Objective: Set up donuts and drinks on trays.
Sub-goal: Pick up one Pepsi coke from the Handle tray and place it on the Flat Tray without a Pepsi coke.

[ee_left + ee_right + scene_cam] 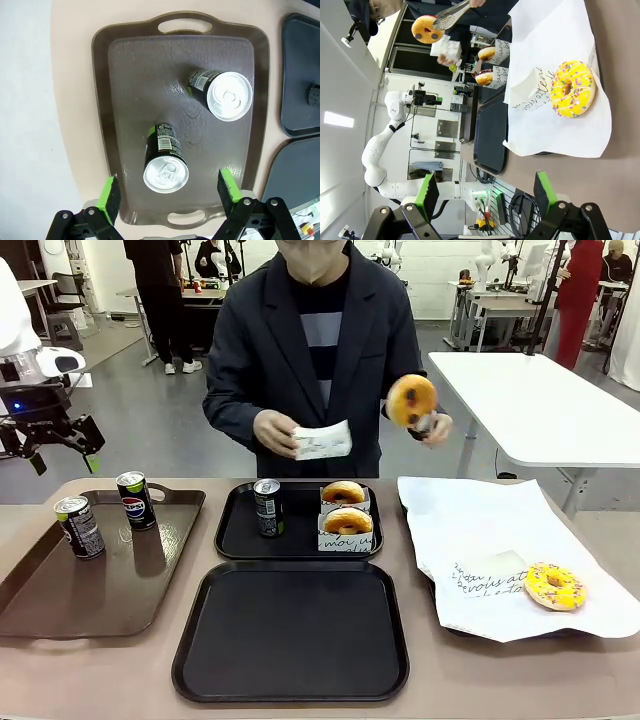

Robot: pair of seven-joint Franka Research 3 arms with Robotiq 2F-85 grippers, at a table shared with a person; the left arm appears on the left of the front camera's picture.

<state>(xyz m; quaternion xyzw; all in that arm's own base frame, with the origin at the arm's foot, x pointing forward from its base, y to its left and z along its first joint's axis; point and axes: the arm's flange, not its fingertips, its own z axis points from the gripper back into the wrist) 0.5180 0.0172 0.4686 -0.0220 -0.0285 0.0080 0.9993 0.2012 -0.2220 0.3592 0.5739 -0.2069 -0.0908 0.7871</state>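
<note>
Two drinks (79, 527) (136, 500) stand on a brown tray. My left gripper (62, 460) hangs open above its far left corner; the left wrist view puts the gripper (170, 192) right over the nearer can (166, 165), with the other can (222, 92) beyond. The far black tray (240, 530) holds a third can (268, 507) and two sleeved donuts (343, 493) (348, 522). The near black tray (290, 630) is bare. A person holds a donut (411, 400) in tongs and a paper sleeve (322, 440). My right gripper (487, 192) is open, short of a yellow donut (572, 89).
The brown tray (100, 590) with handle cut-outs lies at the table's left. White paper (470, 530) covers the right side, carrying the yellow sprinkled donut (555, 586) and a loose printed sleeve (487, 575). The person stands at the far edge.
</note>
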